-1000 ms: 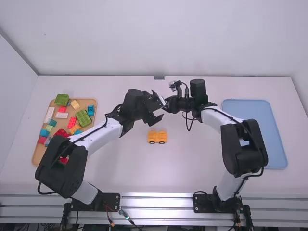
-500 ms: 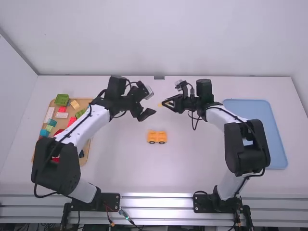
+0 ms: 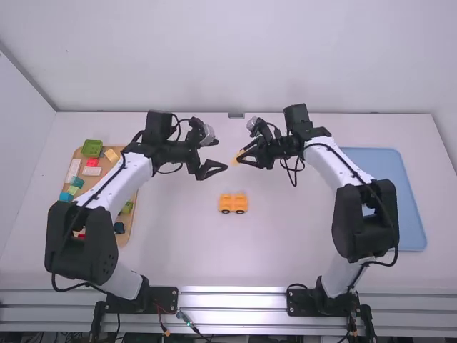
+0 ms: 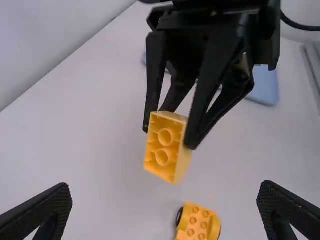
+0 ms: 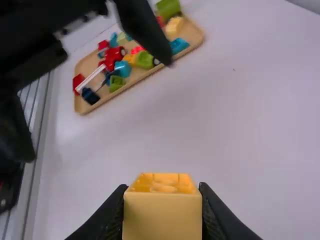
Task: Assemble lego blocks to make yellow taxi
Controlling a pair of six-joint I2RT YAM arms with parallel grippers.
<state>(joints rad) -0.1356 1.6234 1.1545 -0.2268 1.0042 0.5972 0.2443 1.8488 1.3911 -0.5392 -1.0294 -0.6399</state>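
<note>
Yellow block [image 4: 168, 145] sits pinched in the right tool [image 3: 240, 158], the left tool [image 3: 220, 168] spread wide.

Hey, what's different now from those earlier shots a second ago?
The left gripper has backed off leftward from the right gripper, toward the block tray; its jaws are open and empty. The yellow block shows in the right gripper, now apart from the left; whether the left released it isn't clear. The yellow wheeled piece hasn't moved.
</note>
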